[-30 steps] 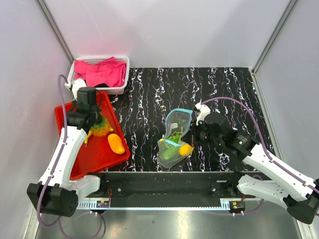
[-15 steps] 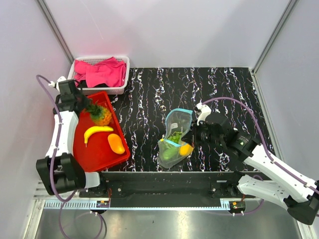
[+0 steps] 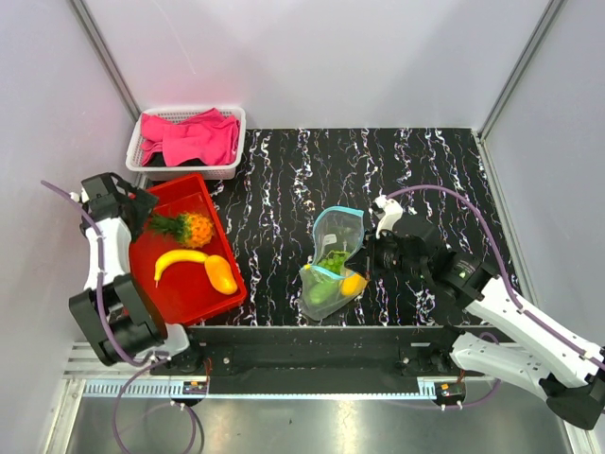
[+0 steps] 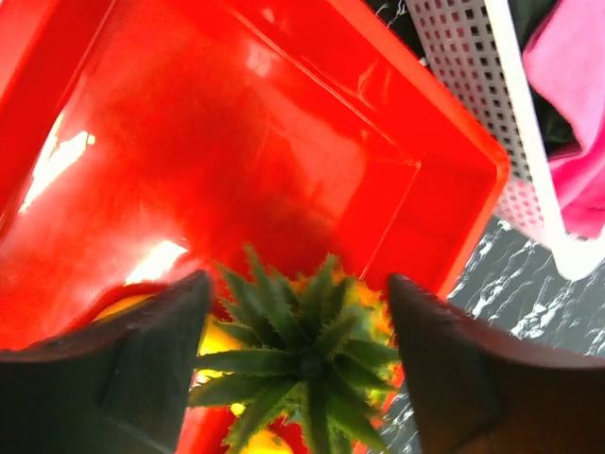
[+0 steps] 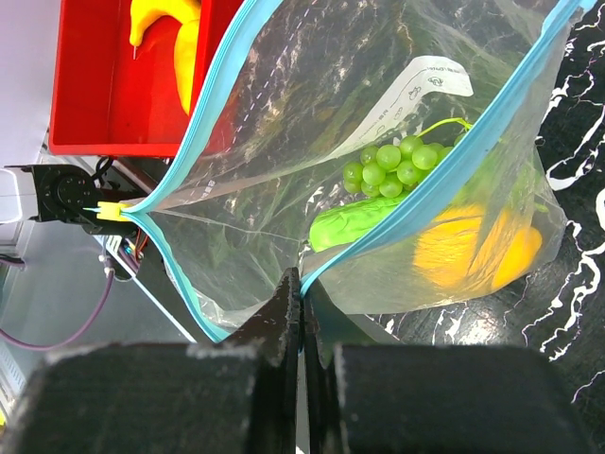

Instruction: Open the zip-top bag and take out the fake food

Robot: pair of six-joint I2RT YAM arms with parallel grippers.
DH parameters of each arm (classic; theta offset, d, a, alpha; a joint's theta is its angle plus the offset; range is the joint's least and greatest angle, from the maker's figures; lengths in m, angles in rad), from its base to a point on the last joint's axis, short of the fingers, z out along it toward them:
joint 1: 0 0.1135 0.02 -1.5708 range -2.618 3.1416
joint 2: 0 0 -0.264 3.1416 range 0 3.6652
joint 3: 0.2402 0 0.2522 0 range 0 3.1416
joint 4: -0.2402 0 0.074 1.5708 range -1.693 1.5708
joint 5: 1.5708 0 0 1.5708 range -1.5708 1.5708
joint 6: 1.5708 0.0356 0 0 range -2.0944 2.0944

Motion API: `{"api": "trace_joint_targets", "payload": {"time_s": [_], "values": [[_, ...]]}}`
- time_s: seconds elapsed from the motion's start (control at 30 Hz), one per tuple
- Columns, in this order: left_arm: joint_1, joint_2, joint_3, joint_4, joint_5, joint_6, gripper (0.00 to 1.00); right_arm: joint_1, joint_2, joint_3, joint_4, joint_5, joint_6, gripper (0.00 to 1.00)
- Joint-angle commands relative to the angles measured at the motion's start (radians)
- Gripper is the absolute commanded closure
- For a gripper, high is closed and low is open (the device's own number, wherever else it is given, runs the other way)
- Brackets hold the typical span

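On the counter [image 3: 284, 180], right jaws clamp the rim of the zip-top bag [image 3: 338, 232]; fake food [image 3: 323, 286] fills its near end; left jaws gape, well apart.

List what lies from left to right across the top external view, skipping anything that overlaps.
left tool → mango → zip-top bag → right tool

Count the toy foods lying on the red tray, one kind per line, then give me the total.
Pineapple: 1
Banana: 1
Orange mango-like piece: 1
Total: 3, all on the red tray.
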Motion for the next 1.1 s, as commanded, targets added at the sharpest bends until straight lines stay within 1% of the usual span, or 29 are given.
{"api": "trace_joint_targets", "payload": {"time_s": [0.0,0.1,0.23,0.33,0.37,0.43,0.47,0.53,0.57,0.6,0.63,0.67,0.73,0.77,0.83,0.87,0.9,0.93,1.07], "values": [[-0.005,-0.120,-0.015,-0.016,-0.015,-0.033,0.05,0.001,0.001,0.011,0.021,-0.011,0.005,1.00],[-0.018,-0.184,-0.030,-0.017,0.034,-0.060,0.02,0.001,0.003,0.008,0.024,-0.013,0.006,1.00],[-0.068,-0.318,-0.047,-0.017,0.056,-0.064,0.02,0.001,0.003,0.011,0.023,-0.004,0.006,1.00],[-0.184,-0.379,-0.044,-0.017,0.059,-0.047,0.04,0.001,0.012,0.023,0.026,-0.002,0.006,1.00],[-0.284,-0.413,-0.043,-0.014,0.054,-0.045,0.04,0.001,0.021,0.033,0.027,-0.001,0.006,1.00],[-0.387,-0.435,-0.036,0.003,0.067,-0.027,0.08,0.001,0.030,0.048,0.027,-0.004,0.002,1.00],[-0.492,-0.448,-0.032,0.003,0.070,-0.024,0.11,0.001,0.041,0.063,0.027,-0.004,-0.001,1.00],[-0.595,-0.464,-0.036,0.029,0.065,-0.019,0.14,0.001,0.047,0.080,0.026,-0.001,-0.009,1.00],[-0.690,-0.471,-0.038,0.041,0.060,-0.019,0.17,0.003,0.057,0.098,0.029,0.005,-0.014,1.00],[-0.737,-0.485,-0.041,0.076,0.062,-0.012,0.18,0.001,0.064,0.108,0.027,0.005,-0.023,1.00],[-0.783,-0.488,-0.037,0.091,0.054,-0.005,0.20,0.001,0.075,0.120,0.027,0.007,-0.027,1.00],[-0.877,-0.490,-0.029,0.110,0.038,0.010,0.21,0.001,0.099,0.144,0.027,0.004,-0.030,1.00],[-0.973,-0.479,0.008,0.125,-0.011,0.037,0.23,0.000,0.130,0.168,0.030,-0.014,-0.038,1.00],[-1.063,-0.467,0.023,0.130,-0.028,0.062,0.25,0.001,0.161,0.187,0.038,-0.024,-0.040,1.00],[-1.142,-0.418,0.066,0.127,-0.070,0.091,0.28,0.001,0.190,0.200,0.061,-0.057,-0.034,1.00],[-1.207,-0.403,0.072,0.127,-0.079,0.116,0.30,0.001,0.210,0.206,0.072,-0.067,-0.029,1.00],[-1.234,-0.387,0.079,0.124,-0.111,0.122,0.35,0.001,0.219,0.206,0.083,-0.088,-0.020,1.00],[-1.275,-0.357,0.077,0.122,-0.116,0.127,0.36,0.003,0.228,0.206,0.108,-0.097,-0.015,1.00],[-1.355,-0.281,0.074,0.119,-0.142,0.134,0.43,0.003,0.236,0.200,0.126,-0.137,0.006,1.00]]}}
